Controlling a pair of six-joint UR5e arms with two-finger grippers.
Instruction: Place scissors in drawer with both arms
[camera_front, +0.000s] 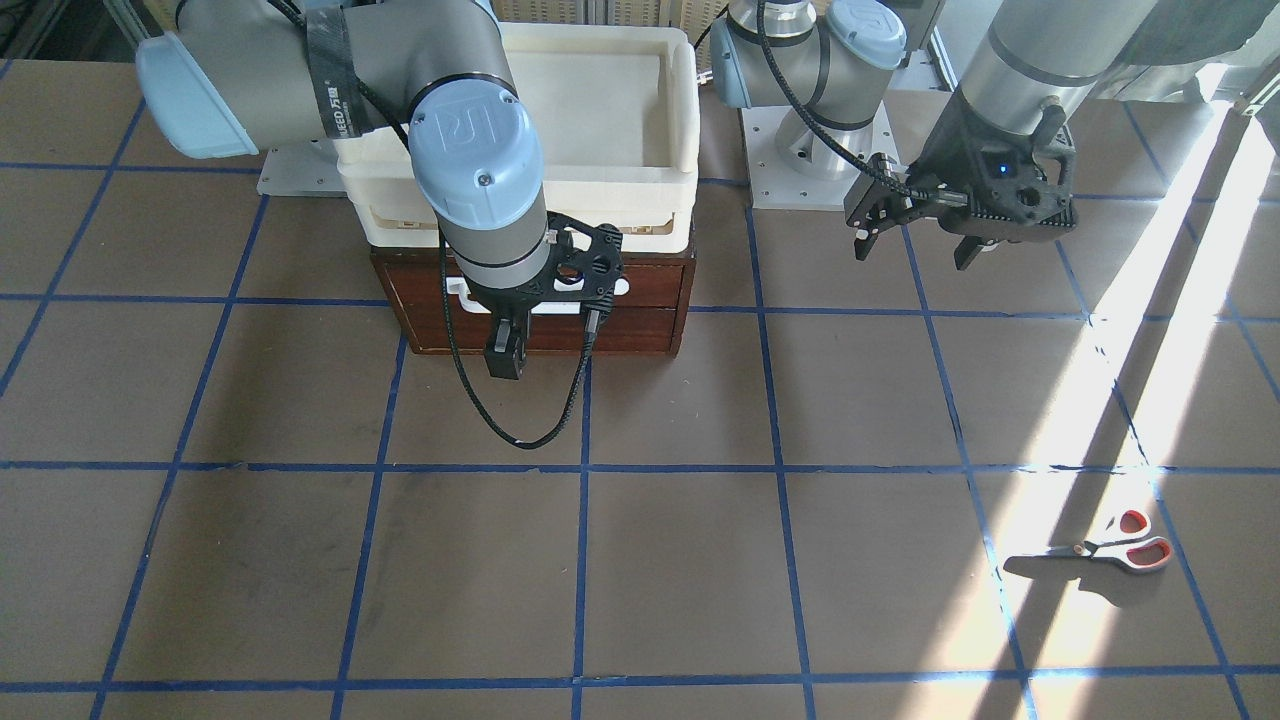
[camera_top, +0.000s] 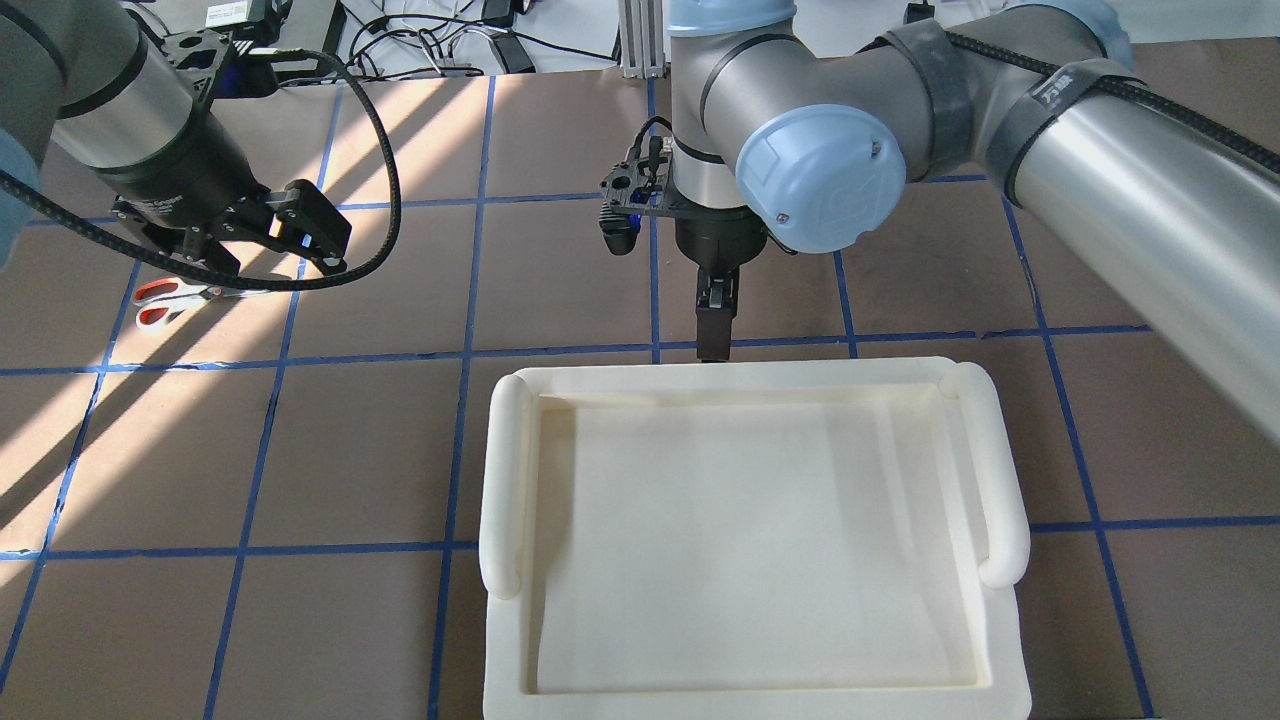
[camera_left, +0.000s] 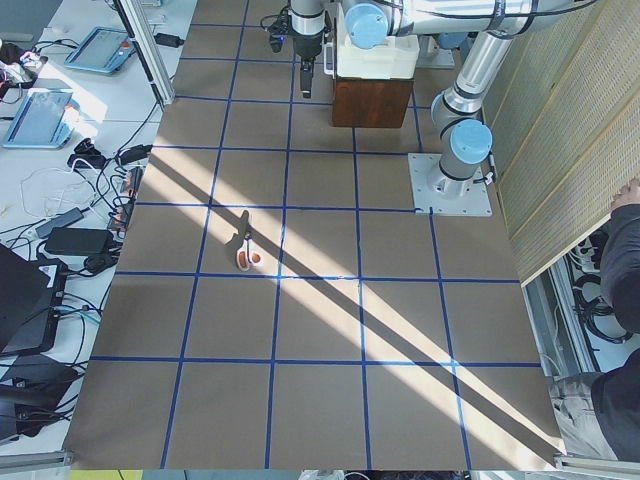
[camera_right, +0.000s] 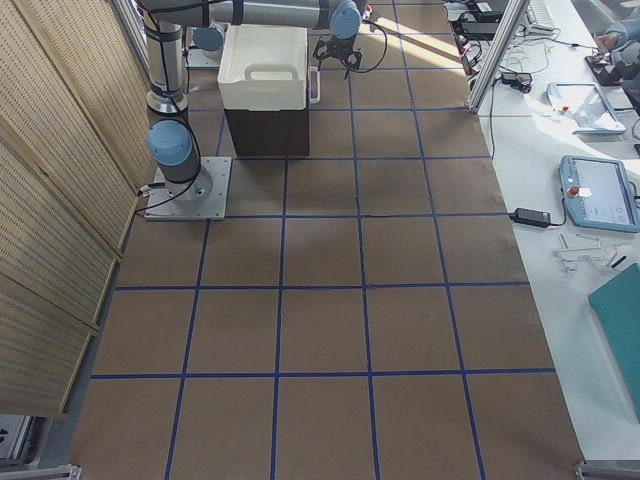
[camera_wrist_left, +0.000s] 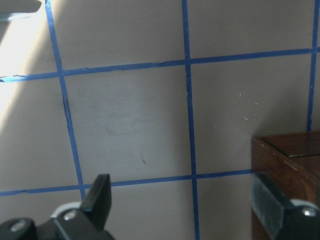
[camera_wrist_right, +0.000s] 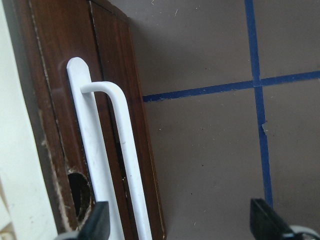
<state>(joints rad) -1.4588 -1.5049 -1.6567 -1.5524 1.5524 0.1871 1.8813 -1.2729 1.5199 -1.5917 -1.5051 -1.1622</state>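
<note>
The scissors (camera_front: 1120, 548) lie flat on the table in a patch of sunlight, far from the drawer; they also show in the overhead view (camera_top: 165, 300). The dark wooden drawer (camera_front: 620, 320) is closed, with its white bar handle (camera_wrist_right: 125, 160) on the front. My left gripper (camera_front: 912, 255) is open and empty, raised above the table between the drawer and the scissors. My right gripper (camera_front: 505, 355) is open and empty, pointing down right in front of the drawer's handle. Its fingers (camera_wrist_right: 97, 222) are near the handle's end without touching it.
A cream-white plastic tray (camera_front: 680, 100) sits on top of the drawer cabinet and overhangs it (camera_top: 500, 470). The two arm bases (camera_front: 820, 150) are bolted behind and beside the cabinet. Blue tape lines grid the brown table.
</note>
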